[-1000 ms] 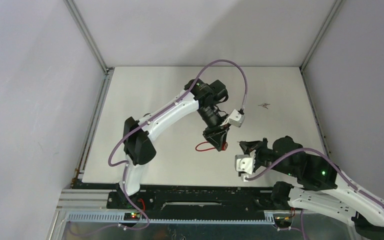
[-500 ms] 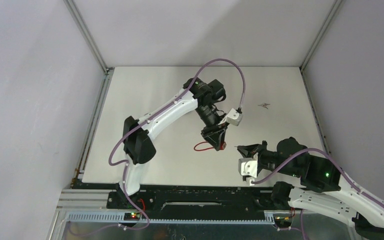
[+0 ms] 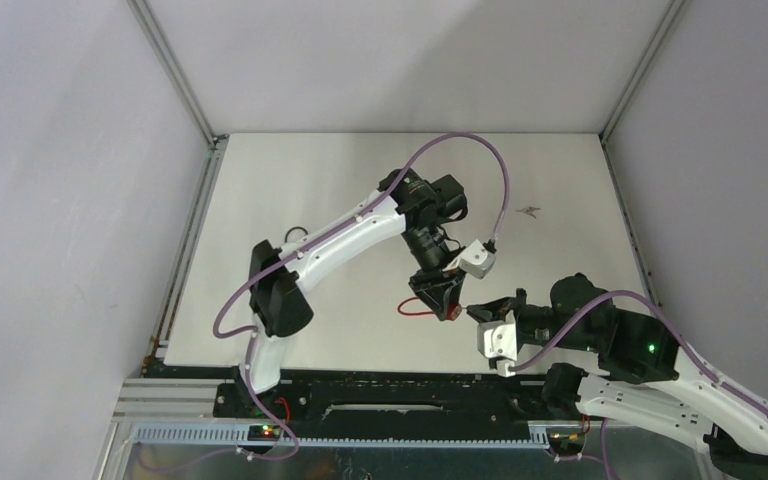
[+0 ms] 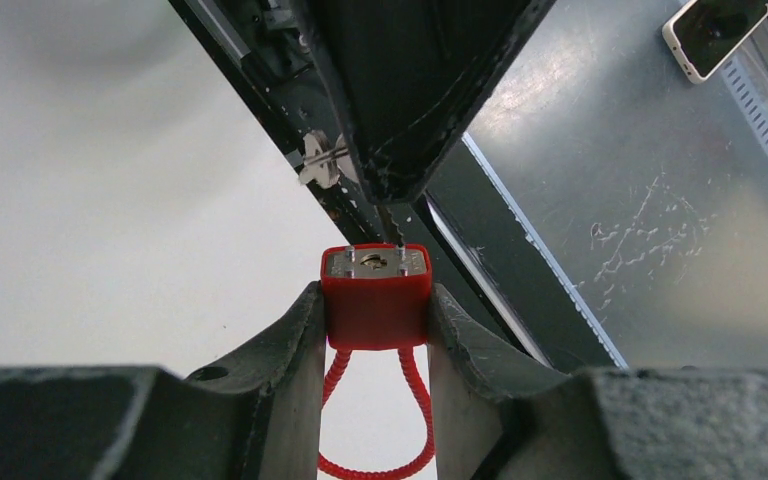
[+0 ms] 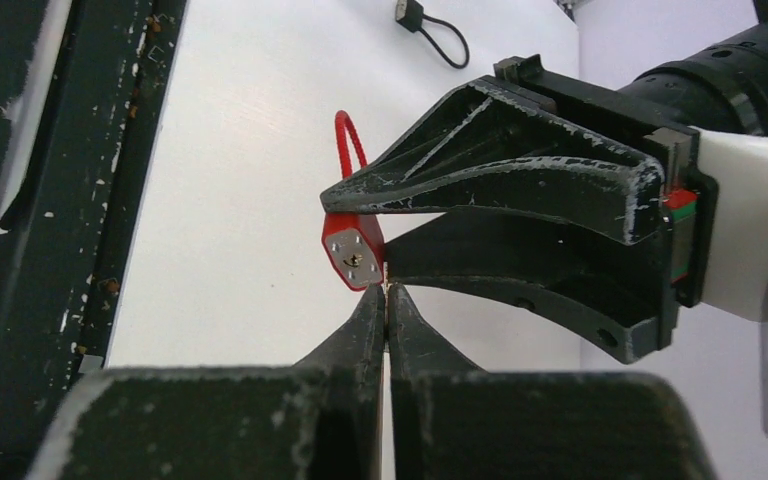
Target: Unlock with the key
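Left claw (image 4: pixel 375 300): closed on the lock (image 4: pixel 376 312), with one finger flat against each side of the red body.
Lock: held over the near part of the desk (image 3: pixel 290 190), close to the front edge. The metal keyway face (image 4: pixel 375 263) is turned toward the right claw (image 5: pixel 387 296).
Cable (image 4: pixel 375 440): the red loop runs out of the back of the lock, between the left fingers, and shows past them over the desk.
Right claw: fingers pressed together and pinching the key (image 4: pixel 392 222). Only a thin blade shows beyond the tips.
Key: the blade tip is beside the slot, by the edge of the keyway face.
Claws, top view: tip to tip, with the left arm reaching down from farther up the desk and the right arm coming in from the near right.
Other: a small dark item with a black loop (image 5: pixel 430 25) lies on the desk, well apart from the lock.
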Tool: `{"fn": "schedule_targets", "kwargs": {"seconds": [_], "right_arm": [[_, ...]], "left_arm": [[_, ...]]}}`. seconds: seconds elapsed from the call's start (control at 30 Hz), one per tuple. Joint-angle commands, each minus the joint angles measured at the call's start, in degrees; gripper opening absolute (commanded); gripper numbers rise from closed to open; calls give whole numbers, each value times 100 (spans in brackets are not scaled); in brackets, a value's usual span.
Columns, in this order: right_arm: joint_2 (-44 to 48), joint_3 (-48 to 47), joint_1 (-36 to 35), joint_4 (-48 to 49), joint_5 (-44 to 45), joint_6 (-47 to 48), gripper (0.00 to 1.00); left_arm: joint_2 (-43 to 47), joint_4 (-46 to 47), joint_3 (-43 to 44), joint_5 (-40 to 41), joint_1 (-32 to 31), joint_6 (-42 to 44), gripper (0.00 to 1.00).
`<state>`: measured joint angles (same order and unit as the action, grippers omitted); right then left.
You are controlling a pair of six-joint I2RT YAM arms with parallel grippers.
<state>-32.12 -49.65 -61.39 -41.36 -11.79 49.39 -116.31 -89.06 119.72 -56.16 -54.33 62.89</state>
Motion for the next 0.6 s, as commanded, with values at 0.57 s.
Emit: {"fn": "schedule_targets", "kwargs": {"seconds": [0.57], "right_arm": [[-120, -124, 4, 102, -26, -321, 0]], "left_arm": [[610, 436, -72, 16, -113, -49, 0]]}}
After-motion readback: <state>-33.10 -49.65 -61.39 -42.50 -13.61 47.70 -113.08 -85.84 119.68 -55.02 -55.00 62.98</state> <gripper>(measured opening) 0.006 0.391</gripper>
